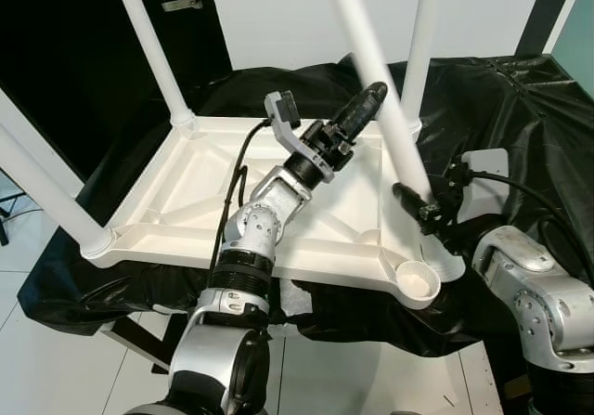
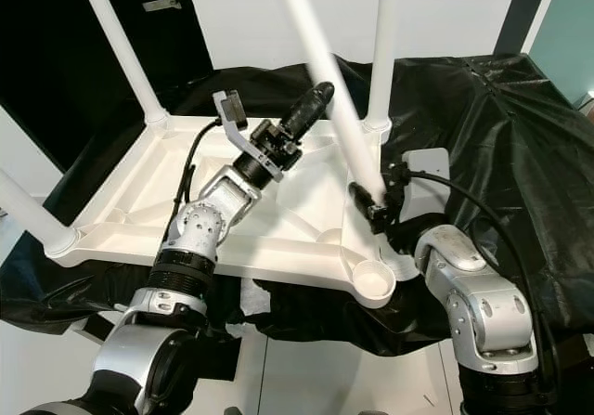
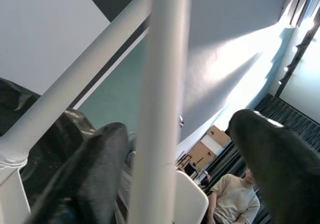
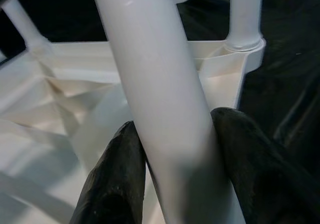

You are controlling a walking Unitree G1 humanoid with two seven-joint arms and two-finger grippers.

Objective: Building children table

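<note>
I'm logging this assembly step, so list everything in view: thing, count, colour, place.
Tabletop: one, white, upside down on the black cover.
Fitted legs: three, white, standing in corner sockets.
Loose leg: one, white, tilted above the tabletop.
Empty socket: one, white, near right corner.
Black cover: one, draped under the tabletop.
Person: one, pale shirt, seated in the background of the left wrist view.
Left end effector: black fingers open around the loose leg.
Right end effector: black fingers shut on the loose leg's lower end.
</note>
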